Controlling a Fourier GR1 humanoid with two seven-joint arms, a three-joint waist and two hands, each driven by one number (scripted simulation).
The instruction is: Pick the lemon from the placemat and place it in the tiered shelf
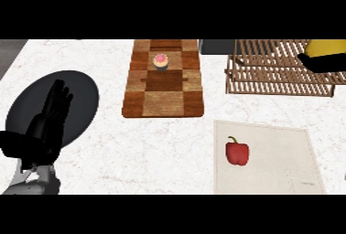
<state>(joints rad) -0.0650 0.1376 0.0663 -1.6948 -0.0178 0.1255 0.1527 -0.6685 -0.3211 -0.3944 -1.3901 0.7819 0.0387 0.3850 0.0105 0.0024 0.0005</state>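
1. The bench (135, 151) is white marble and carries everything; the wooden tiered shelf (277, 73) at its far right serves here as the landmark.
2. The shelf is a slatted wooden rack. Over its right end sits a large yellow shape with a black part beneath it (326, 55), cut off by the view's edge. It may be the lemon held by the right robot hand, but I cannot tell; that hand's fingers cannot be made out.
3. Left of the shelf lies a brown checked wooden cutting board, with a small cupcake (161, 61) on its far half.
4. Well to the left of the shelf is a dark oval plate (81, 91). The left robot hand (49, 114) rests over it, fingers straight and open, holding nothing.
5. Nearer than the shelf lies the pale placemat (283, 160). It bears only a red pepper (237, 152); no lemon shows on it.
6. Judging by this, the pick looks done and the lemon is probably at the shelf. What is left is setting it on a tier and letting go.
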